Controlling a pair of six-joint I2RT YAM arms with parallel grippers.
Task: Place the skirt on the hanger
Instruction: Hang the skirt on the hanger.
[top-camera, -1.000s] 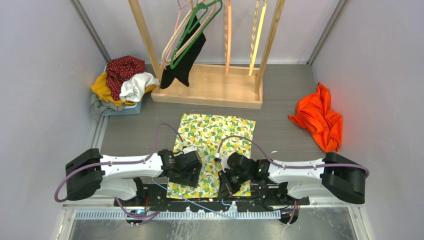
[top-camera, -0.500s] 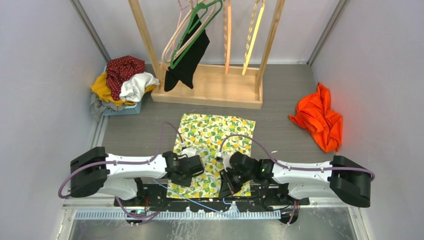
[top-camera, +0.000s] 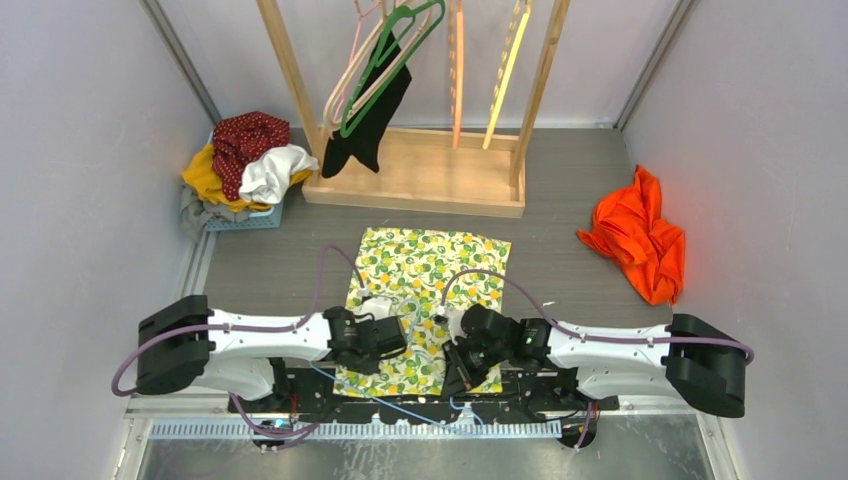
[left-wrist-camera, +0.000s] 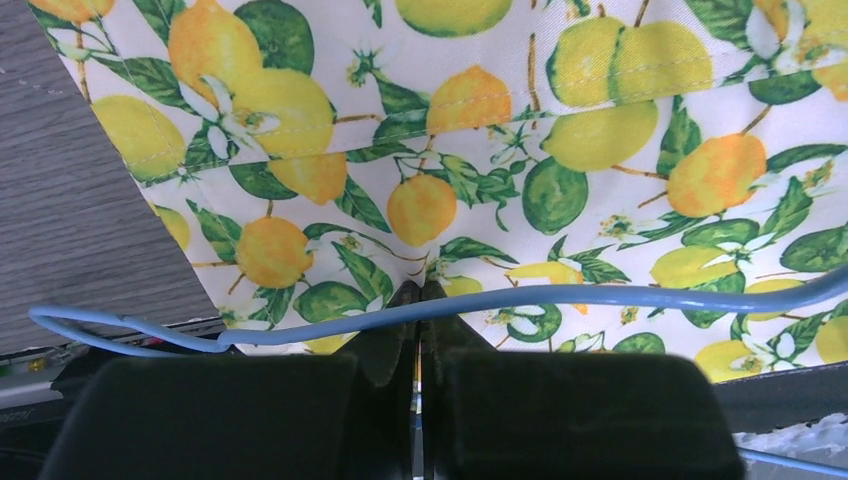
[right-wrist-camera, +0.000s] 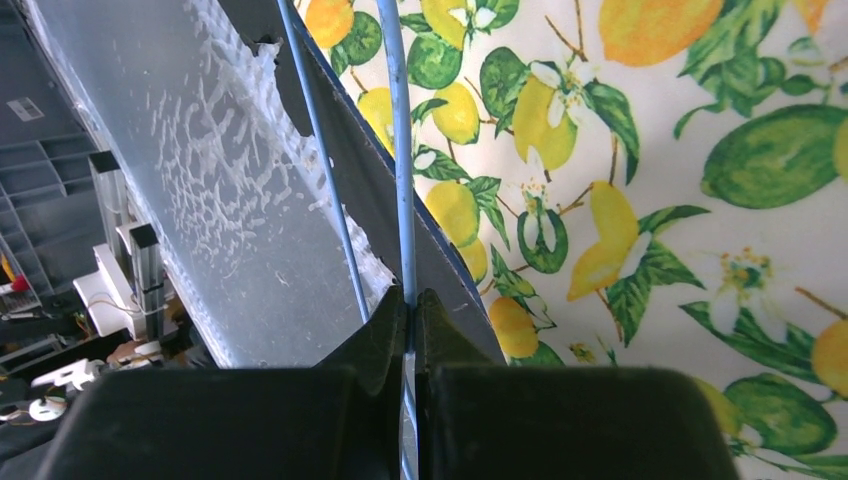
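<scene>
The left claw (left-wrist-camera: 418, 300) has just been clenched from wide open. Its tips are met at the near edge of the skirt (top-camera: 430, 265), with the blue hanger (left-wrist-camera: 600, 295) crossing them; whether cloth is pinched cannot be told. The right claw (right-wrist-camera: 408, 305) is kept clamped on the blue hanger. The skirt is spread flat on the surface (top-camera: 560, 200) just in front of the wooden rack (top-camera: 420, 185), so fitting can probably be begun. A basket of clothes (top-camera: 245, 160) is seen left of the rack and an orange garment (top-camera: 635, 240) right of it, both well apart from the skirt.
</scene>
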